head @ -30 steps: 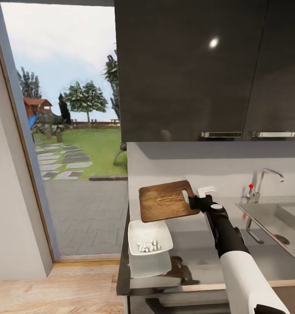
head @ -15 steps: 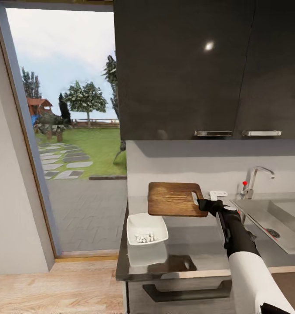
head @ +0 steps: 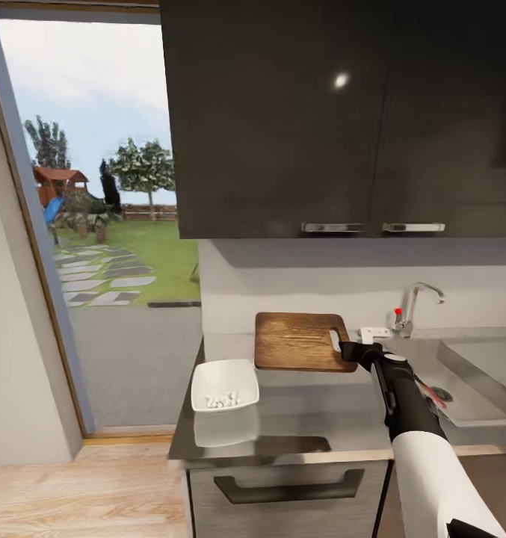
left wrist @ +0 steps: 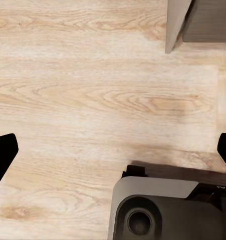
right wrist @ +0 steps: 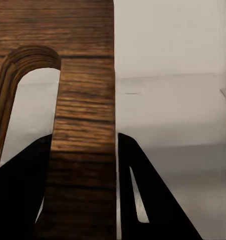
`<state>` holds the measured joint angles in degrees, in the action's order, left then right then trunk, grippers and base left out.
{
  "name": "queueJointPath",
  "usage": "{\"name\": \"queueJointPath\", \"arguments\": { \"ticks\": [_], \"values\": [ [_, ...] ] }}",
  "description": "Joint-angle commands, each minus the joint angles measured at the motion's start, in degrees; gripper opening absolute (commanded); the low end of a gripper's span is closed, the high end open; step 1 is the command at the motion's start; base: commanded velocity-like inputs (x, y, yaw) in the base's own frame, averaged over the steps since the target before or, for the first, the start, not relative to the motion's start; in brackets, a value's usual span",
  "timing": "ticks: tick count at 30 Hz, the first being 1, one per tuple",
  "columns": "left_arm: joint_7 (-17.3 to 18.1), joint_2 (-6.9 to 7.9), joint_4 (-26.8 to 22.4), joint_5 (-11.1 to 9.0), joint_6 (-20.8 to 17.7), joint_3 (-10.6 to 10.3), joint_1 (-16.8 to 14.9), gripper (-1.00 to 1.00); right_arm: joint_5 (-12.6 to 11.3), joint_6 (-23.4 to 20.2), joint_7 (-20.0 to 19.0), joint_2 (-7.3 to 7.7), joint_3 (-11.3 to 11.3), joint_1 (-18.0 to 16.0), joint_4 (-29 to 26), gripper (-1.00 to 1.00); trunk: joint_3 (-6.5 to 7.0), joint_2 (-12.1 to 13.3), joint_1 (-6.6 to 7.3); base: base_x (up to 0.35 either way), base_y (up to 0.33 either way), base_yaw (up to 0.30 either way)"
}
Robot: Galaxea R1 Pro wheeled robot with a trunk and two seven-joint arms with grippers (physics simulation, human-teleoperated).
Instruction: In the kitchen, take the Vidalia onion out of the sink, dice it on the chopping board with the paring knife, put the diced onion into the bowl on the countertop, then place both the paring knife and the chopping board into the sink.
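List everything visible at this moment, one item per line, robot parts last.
chopping board: one, brown wood, held above the countertop by its slotted end
bowl: one, white, on the countertop near its left end
diced onion: many small white cubes, inside the bowl
countertop: one, glossy grey
sink: one, steel, right of the board
tap: one, chrome, behind the sink
wall cabinets: dark, above
right gripper: black, shut on the board's slotted end
left gripper: black fingertips spread apart over the wooden floor

Chopping board (head: 297,341) held above countertop (head: 297,418), bowl (head: 224,385) lower left (diced onion (head: 223,400) inside), sink (head: 469,373) right, probably knife within.
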<state>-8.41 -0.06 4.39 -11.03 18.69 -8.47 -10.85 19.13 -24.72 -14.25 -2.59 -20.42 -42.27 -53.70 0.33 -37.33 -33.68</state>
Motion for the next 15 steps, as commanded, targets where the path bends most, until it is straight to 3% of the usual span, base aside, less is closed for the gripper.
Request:
{"name": "queueJointPath", "arguments": {
  "ticks": [1,15],
  "values": [
    [-0.1,-0.03,0.2,-0.5,0.4,-0.5,-0.1,1.0,0.5,-0.1,-0.5,-0.09,-0.3,0.0,-0.1,-1.0,-0.01,0.0,-0.01,-0.001,-0.32,0.0],
    [-0.1,0.01,0.2,-0.5,0.4,-0.5,-0.1,1.0,0.5,-0.1,-0.4,-0.4,-0.2,0.0,-0.1,-1.0,-0.01,0.0,-0.01,0.0,-0.32,0.0]
  ]
}}
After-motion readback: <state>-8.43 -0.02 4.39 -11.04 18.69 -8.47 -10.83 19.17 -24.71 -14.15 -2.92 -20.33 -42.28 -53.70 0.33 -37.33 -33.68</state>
